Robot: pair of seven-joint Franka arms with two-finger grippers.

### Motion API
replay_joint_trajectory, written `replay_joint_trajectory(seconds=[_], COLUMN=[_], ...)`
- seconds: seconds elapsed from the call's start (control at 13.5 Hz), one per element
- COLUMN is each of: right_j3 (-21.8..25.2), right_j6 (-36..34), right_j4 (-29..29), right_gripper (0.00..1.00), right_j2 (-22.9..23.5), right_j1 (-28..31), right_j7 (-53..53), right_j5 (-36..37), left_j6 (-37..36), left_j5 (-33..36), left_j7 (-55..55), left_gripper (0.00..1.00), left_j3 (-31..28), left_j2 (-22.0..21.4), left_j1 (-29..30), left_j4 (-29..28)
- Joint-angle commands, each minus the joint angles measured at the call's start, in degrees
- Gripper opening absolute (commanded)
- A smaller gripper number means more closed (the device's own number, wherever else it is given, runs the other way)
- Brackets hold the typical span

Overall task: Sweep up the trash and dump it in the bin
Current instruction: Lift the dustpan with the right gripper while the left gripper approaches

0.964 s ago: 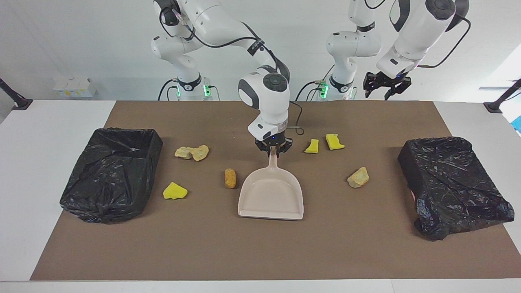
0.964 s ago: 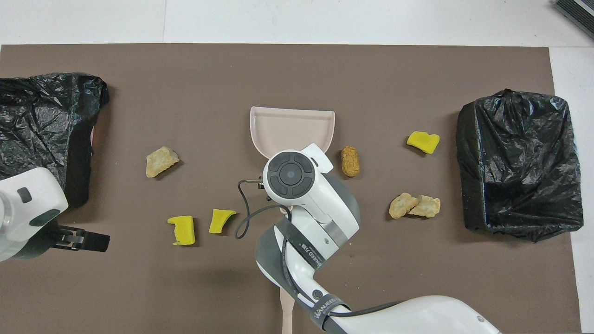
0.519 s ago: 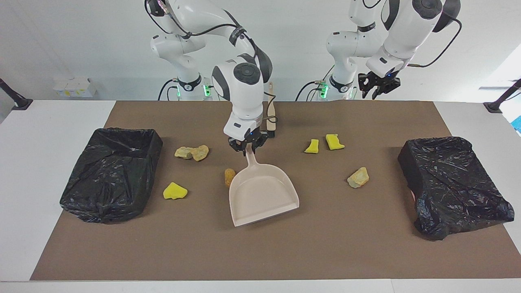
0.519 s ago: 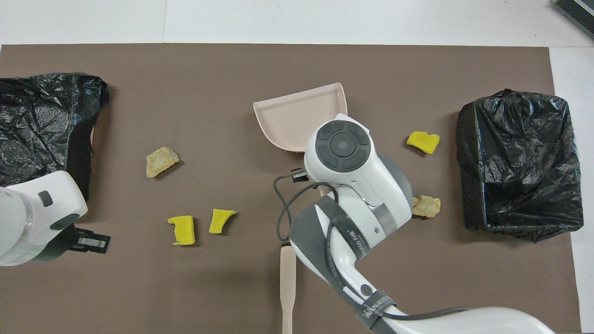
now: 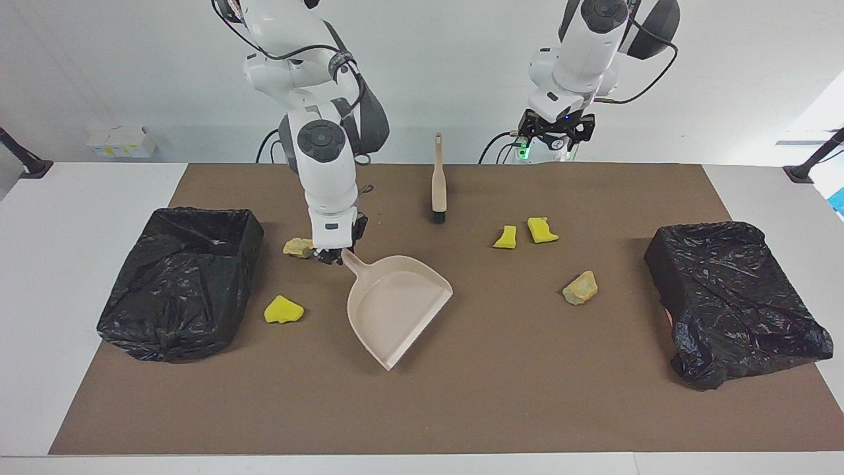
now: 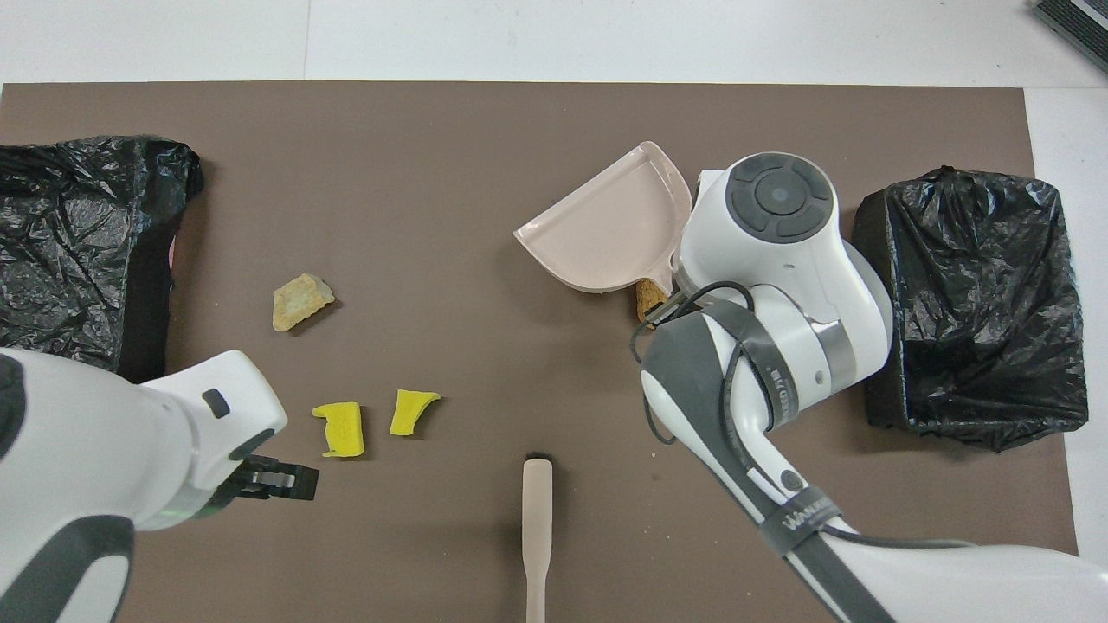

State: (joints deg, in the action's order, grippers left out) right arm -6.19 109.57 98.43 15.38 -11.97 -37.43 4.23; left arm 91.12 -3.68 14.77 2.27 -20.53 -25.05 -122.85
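Observation:
My right gripper [image 5: 334, 256] is shut on the handle of the beige dustpan [image 5: 395, 307], which is held low over the mat and turned aslant; it also shows in the overhead view [image 6: 610, 225]. The orange-brown oval [image 6: 647, 298] peeks out from under the pan by the handle. A tan chunk [image 5: 298, 247] lies beside the gripper. A yellow chunk [image 5: 283, 310] lies near the bin at the right arm's end. Two yellow chunks [image 5: 506, 237] [image 5: 542, 229] and a tan chunk [image 5: 580, 288] lie toward the left arm's end. My left gripper [image 5: 556, 135] is open and empty, raised over the mat's edge nearest the robots.
Two bins lined with black bags stand on the brown mat, one at the right arm's end [image 5: 178, 280] and one at the left arm's end [image 5: 732, 297]. A beige brush [image 5: 438, 181] lies on the mat near the robots, between the arms.
My right gripper has swung the dustpan toward the right arm's end and turned it, covering the orange-brown oval. The left gripper has moved toward the table's middle. The brush now shows.

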Motion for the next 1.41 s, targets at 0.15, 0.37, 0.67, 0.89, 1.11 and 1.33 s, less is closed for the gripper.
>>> replay_joint_trajectory(seconds=[0.15,0.37,0.67,0.89,1.11,1.33], right_j3=[-0.66,-0.75,-0.75,-0.84,-0.75,-0.75], right_j6=[-0.5,-0.58,0.47,3.19,3.98,4.25], right_j4=[0.97,1.67,6.15,8.97,10.2,11.26], right_gripper=[0.0,0.0,0.0,0.0,0.0,0.0], right_j2=[-0.88,-1.58,-3.78,-4.84,-5.27,-5.71], right_j1=[1.43,-0.76,-2.09,-2.18,-2.0,-1.83], right_j7=[-25.9,-31.82,-31.65,-31.39,-30.69,-27.45], right_j5=[1.13,8.4,10.01,10.01,10.01,9.92], left_j6=[6.51,9.68,15.65,23.2,26.38,31.03], left_j5=[-1.32,-2.2,-3.7,-4.05,-6.42,-6.51], left_j7=[8.06,15.97,25.46,33.46,35.59,36.03], left_gripper=[1.0,1.0,1.0,1.0,1.0,1.0], left_j3=[-0.78,-0.78,-0.78,-0.78,-0.78,-0.78], left_j2=[-3.55,-3.64,-3.56,-1.02,0.22,2.32], left_j1=[-9.81,-17.46,-27.47,-35.04,-36.38,-37.96], left_j4=[-8.27,-11.44,-14.96,-17.68,-19.62,-21.9])
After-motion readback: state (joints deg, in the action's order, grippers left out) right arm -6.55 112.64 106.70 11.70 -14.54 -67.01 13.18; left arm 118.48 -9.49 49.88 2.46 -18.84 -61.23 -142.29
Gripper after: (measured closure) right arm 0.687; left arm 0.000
